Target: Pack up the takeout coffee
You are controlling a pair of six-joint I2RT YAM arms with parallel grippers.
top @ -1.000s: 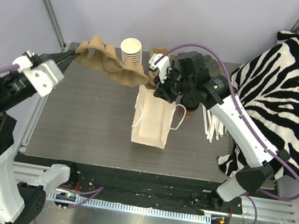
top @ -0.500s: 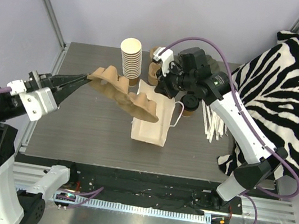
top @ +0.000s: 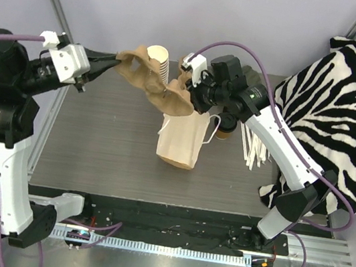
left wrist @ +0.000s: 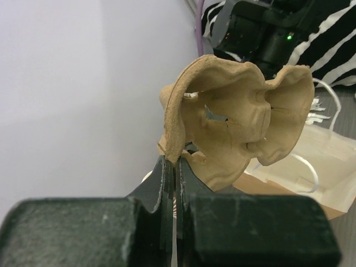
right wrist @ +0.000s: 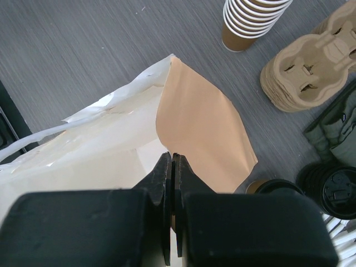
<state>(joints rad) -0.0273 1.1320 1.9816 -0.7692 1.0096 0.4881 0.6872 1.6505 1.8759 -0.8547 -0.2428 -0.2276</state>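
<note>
Rough pulp tray (left wrist: pixel 233 122) (matt paper bag (top: pixel 180 144)).

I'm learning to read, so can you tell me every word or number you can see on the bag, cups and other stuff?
Nothing here can be read.
paper bag: plain, no print.
cup carrier: plain, no print.
stack of cups: plain brown, no print.
takeout coffee: its lid and part of its cup show, no text visible.
loose black lid: any raised marks are too small to read.

A robotics lab cell: bare grey walls (top: pixel 264 18), aluminium frame rail (top: pixel 322 250), dark table (top: pixel 95 141).
</note>
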